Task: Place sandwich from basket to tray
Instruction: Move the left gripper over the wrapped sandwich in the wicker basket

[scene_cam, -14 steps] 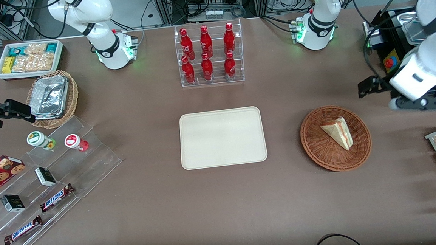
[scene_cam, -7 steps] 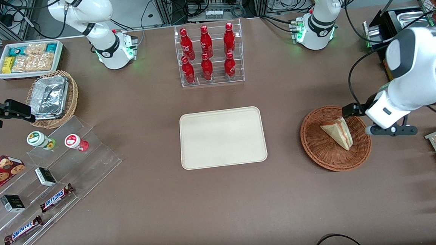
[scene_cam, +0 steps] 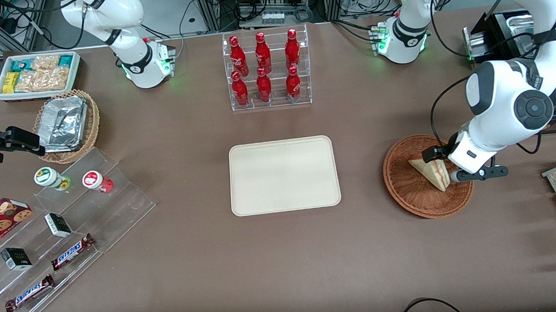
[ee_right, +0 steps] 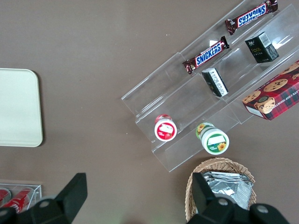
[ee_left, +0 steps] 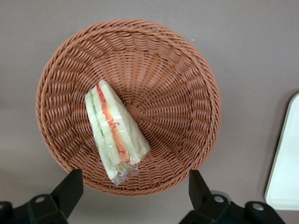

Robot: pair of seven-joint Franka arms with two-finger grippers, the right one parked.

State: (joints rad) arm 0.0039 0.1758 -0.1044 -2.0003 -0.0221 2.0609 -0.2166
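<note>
Front view: gripper (scene_cam: 445,167), fingers spread wide and empty, has swung in over the basket (scene_cam: 408,191); sandwich (scene_cam: 431,171) not yet grasped, tray (scene_cam: 284,175) empty.

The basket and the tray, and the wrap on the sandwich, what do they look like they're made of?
The basket: woven wicker or rattan, reddish-brown, ribbed strands showing. The tray: probably matte moulded plastic or fibre, smooth cream. The sandwich: seemingly clear film wrap, glossy and bunched at one end. The gripper hangs open above the basket.
</note>
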